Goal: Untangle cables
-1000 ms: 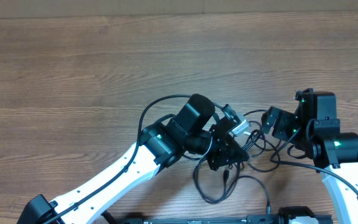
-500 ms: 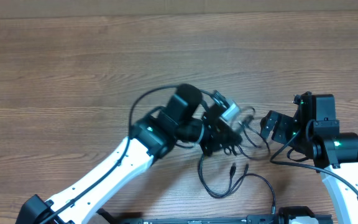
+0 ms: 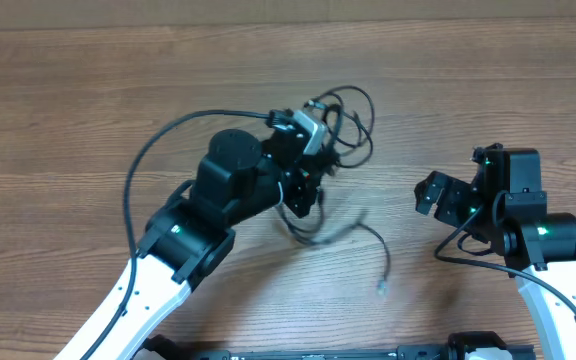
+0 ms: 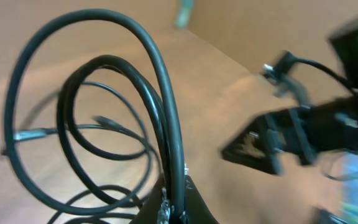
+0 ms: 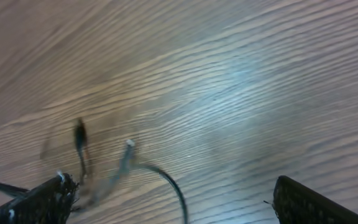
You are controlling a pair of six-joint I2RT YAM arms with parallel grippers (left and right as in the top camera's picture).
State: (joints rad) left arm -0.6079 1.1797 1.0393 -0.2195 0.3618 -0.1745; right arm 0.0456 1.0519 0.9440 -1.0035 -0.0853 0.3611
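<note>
Left gripper [image 3: 301,190] sits mid-worktop [image 3: 88,90], jaws clamped tight on the cables [image 4: 169,143]. Loops bulge toward 1 o'clock of it, and one strand trails to 5 o'clock, its plug tip [image 3: 381,288] lying on the wood. Right gripper [image 3: 433,195] at 3 o'clock, jaws wide, holding nothing, apart from the cables.

Overhead view is getting soft, even light; the brown wood-grain tabletop [image 3: 88,100] is showing only faint shadows and no glare. The thin black cables [image 3: 385,262] are smearing with motion blur at the centre. Left wrist view is blurring heavily, with its background out of focus and only the near loops fairly sharp. Right wrist view is showing a pale glare patch on the wood, and the cable ends are ghosting.
</note>
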